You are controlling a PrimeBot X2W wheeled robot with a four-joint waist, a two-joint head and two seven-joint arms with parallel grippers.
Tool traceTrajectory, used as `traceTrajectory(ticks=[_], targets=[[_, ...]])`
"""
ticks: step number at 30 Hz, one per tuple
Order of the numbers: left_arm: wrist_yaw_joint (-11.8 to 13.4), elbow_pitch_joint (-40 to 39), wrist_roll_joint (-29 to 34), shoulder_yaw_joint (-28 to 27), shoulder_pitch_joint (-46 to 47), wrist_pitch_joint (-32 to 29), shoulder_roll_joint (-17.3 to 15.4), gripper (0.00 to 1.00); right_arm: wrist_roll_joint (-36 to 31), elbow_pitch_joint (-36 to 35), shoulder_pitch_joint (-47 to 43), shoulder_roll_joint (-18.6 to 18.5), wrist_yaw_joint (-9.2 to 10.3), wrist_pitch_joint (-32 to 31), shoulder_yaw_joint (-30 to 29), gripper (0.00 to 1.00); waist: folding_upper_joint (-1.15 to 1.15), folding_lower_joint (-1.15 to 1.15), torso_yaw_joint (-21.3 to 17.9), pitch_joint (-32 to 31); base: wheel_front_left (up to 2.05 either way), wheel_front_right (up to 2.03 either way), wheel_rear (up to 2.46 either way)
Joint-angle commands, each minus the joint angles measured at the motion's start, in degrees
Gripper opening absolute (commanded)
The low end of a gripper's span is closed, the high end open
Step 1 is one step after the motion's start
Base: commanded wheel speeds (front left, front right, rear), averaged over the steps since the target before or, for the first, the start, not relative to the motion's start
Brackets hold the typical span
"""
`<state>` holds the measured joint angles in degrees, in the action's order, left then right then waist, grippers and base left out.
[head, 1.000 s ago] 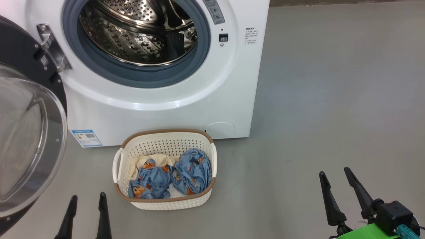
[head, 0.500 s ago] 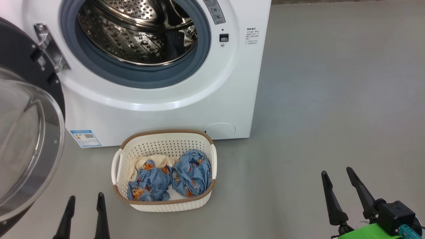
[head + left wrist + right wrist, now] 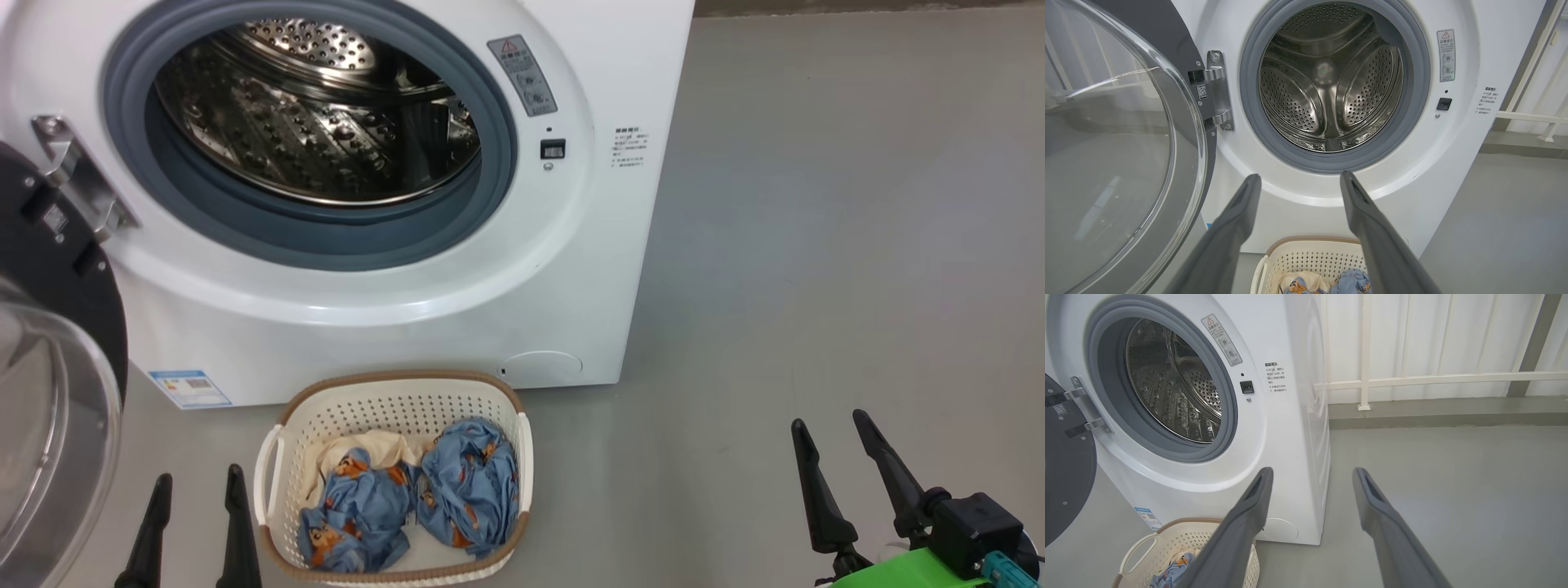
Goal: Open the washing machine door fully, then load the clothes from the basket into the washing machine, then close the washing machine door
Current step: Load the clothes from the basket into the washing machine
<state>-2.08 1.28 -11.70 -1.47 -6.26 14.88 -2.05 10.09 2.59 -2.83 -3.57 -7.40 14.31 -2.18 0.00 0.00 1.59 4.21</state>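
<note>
The white washing machine [image 3: 408, 327] [image 3: 1453, 163] [image 3: 1274, 465] stands ahead, its steel drum [image 3: 310, 122] bare inside. Its black, glass-bowled door [image 3: 49, 392] [image 3: 1106, 143] [image 3: 1061, 473] hangs swung out at the left. On the floor before it sits the cream basket [image 3: 392, 404] [image 3: 1310, 255] [image 3: 1163, 543] holding the blue printed clothes [image 3: 433, 502] and a cream cloth [image 3: 371, 445]. My left gripper [image 3: 194, 482] [image 3: 1298, 179] is open just left of the basket, empty. My right gripper [image 3: 829, 425] [image 3: 1312, 473] is open well to the right, over bare floor.
Grey floor [image 3: 816, 245] spreads to the right of the machine. A white railing and panelled wall [image 3: 1433, 379] stand behind it. The open door bulges into the space at my left.
I have moved closer: machine and basket sit lower in the picture, more of the drum opening shows. Both grippers stay open and have moved forward with me.
</note>
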Motion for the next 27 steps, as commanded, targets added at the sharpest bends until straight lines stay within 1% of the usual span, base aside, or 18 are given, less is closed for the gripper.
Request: traceTrajectory(ticks=[1, 8, 17, 27], targets=[[0.5, -1.7, 0.5, -1.9, 2.1, 0.1, -0.8, 1.00, -0.3, -1.6, 1.3, -0.2, -0.09, 0.7, 1.2, 1.00, 0.00, 0.00, 0.1, 0.2, 1.11, -1.11, 0.00], [0.0, -1.4, 0.0, -1.6, 2.1, 0.1, -0.8, 1.00, -0.3, -1.3, 1.6, -0.2, -0.09, 0.7, 1.3, 1.00, 0.00, 0.00, 0.0, 0.6, 0.59, -0.59, 0.00], [-0.7, -1.8, -0.6, -1.1, 2.4, 0.1, -0.8, 1.00, -0.4, -1.1, 2.0, -0.2, -0.09, 0.7, 1.4, 1.00, 0.00, 0.00, -0.1, 0.9, 0.02, -0.02, 0.00], [-0.8, -1.3, -0.9, -1.0, 2.5, 0.1, -0.8, 1.00, -0.4, -0.8, 2.1, -0.2, -0.09, 0.7, 1.4, 1.00, 0.00, 0.00, -0.1, 1.0, 0.00, 0.00, 0.00]])
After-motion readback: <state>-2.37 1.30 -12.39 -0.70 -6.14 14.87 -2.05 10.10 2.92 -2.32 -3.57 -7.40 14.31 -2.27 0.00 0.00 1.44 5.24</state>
